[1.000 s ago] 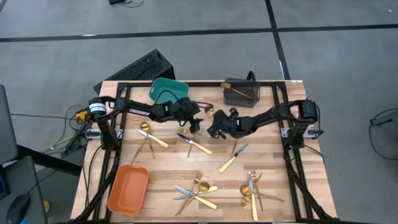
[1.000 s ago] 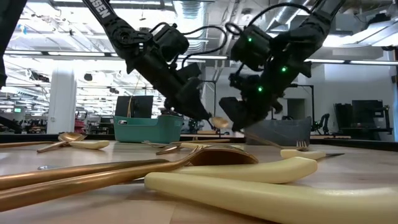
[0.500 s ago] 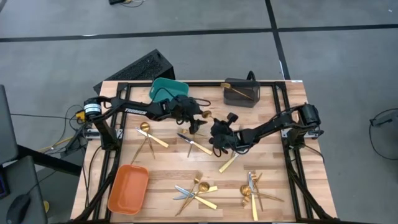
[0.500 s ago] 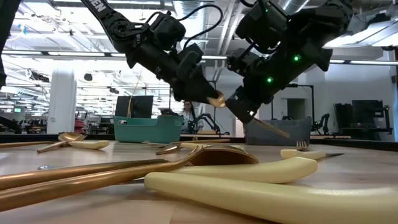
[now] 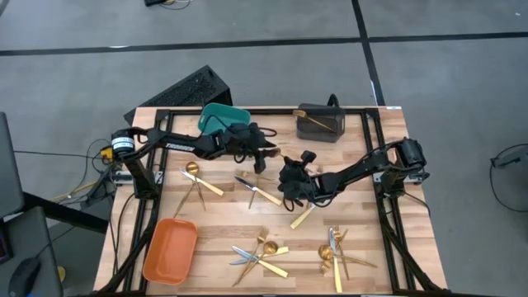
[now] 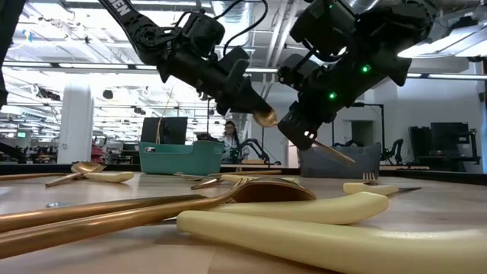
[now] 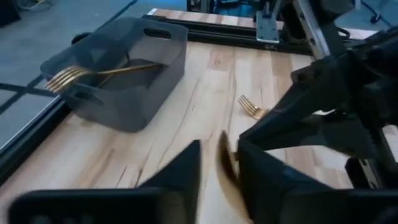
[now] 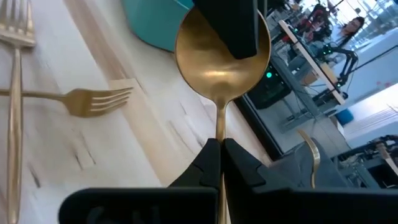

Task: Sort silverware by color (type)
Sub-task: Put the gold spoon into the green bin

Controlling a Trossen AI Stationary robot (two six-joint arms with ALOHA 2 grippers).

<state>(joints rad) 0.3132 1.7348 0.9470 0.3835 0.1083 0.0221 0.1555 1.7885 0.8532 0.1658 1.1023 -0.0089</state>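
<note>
Left gripper (image 6: 255,106) closing on spoon (image 8: 222,56) — right gripper (image 8: 219,163) clamps handle.

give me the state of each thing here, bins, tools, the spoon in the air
gold spoon: in the air, handle in the right tool, bowl between the left tool's fingers
right tool: shut on the spoon handle
left tool: closing around the spoon bowl
grey bin: upright, holds a gold fork
teal bin: upright
orange bin: upright, empty
</note>
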